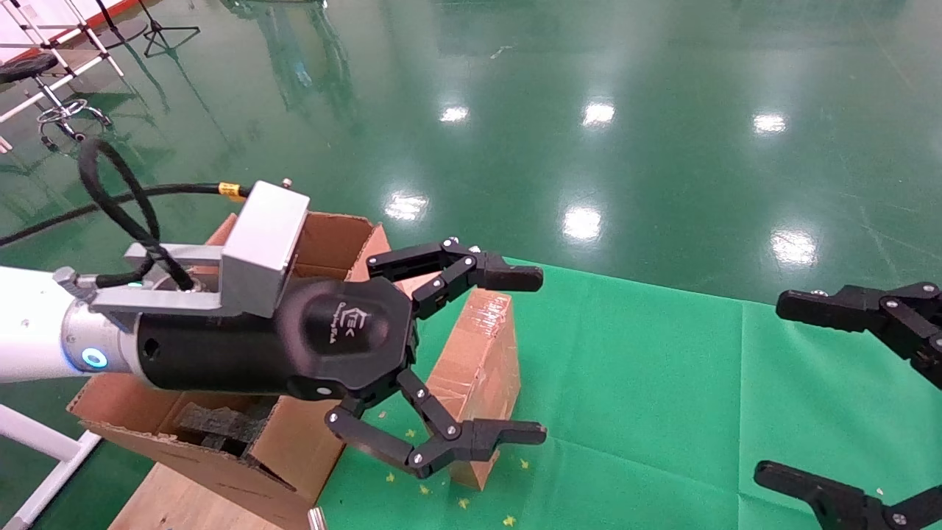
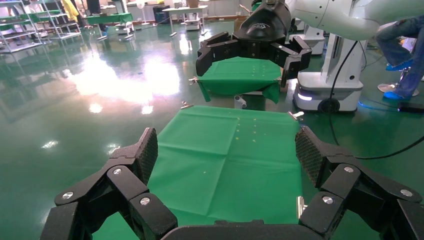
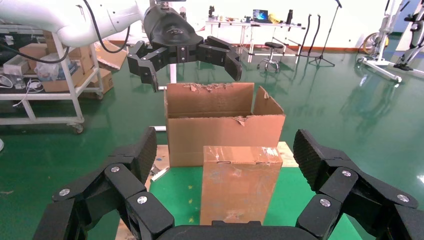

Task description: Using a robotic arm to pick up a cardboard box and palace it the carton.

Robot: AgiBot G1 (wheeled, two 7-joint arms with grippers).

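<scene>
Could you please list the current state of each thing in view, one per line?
cardboard box: sealed with tape, upright on the green cloth, ungrasped.
carton: open, flaps torn, beside the box.
left pincer: open, empty, raised above box and carton.
right pincer: open, empty, off to the right.
green cloth: spread flat.

Glossy green floor (image 1: pixel 662 110) reflecting ceiling lights, white shelving cart (image 3: pixel 50 95), desk (image 3: pixel 260 25), stool (image 3: pixel 272 52)
</scene>
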